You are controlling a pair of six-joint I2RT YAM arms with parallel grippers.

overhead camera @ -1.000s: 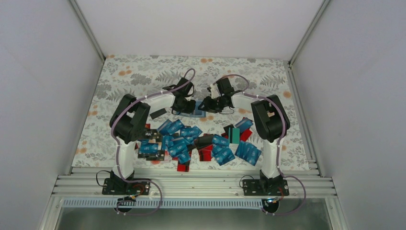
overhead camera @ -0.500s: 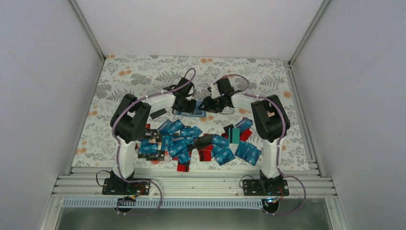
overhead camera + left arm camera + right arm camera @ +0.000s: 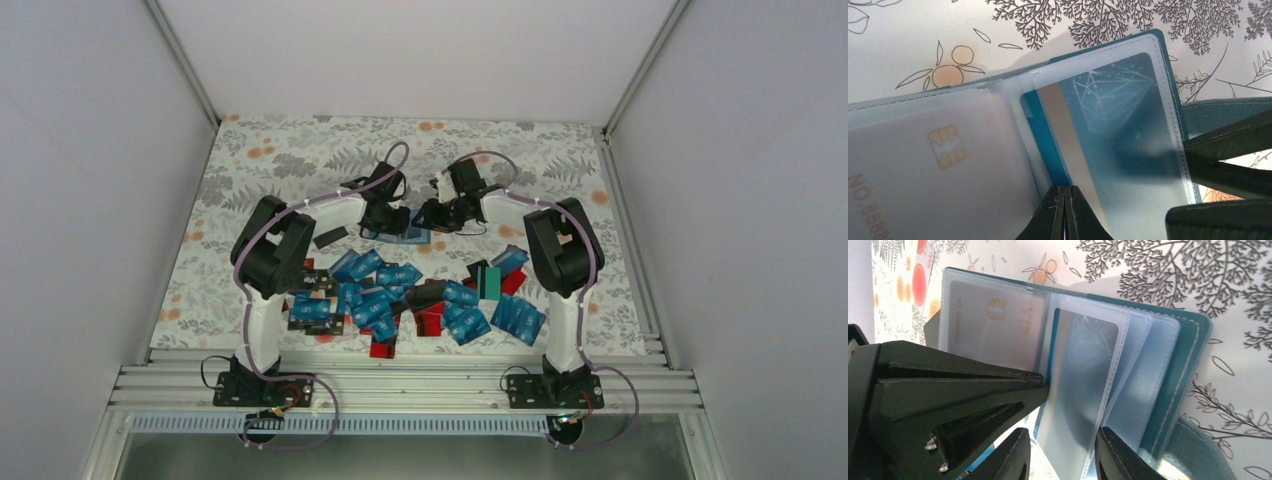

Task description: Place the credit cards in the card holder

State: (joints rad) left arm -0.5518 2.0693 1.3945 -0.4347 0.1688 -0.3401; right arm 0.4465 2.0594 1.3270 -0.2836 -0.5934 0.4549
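The teal card holder (image 3: 411, 238) lies open at the table's middle back, between both grippers. In the left wrist view the holder (image 3: 1168, 65) shows clear sleeves. One sleeve holds a blue credit card (image 3: 1098, 130) with a beige stripe, another a pale card with a gold chip (image 3: 943, 150). My left gripper (image 3: 1064, 192) is shut, its tips against the blue card's near edge. My right gripper (image 3: 1062, 440) is open, its jaws either side of the sleeve holding the blue card (image 3: 1078, 375). Many loose cards (image 3: 385, 295) lie nearer the arm bases.
A teal-green card (image 3: 489, 281) and red ones lie in the right part of the pile. A black card (image 3: 330, 237) lies alone, left of the holder. White walls stand on three sides. A metal rail (image 3: 400, 385) runs along the near edge.
The right gripper has shifted slightly towards the back of the table. The left arm and the holder have hardly moved.
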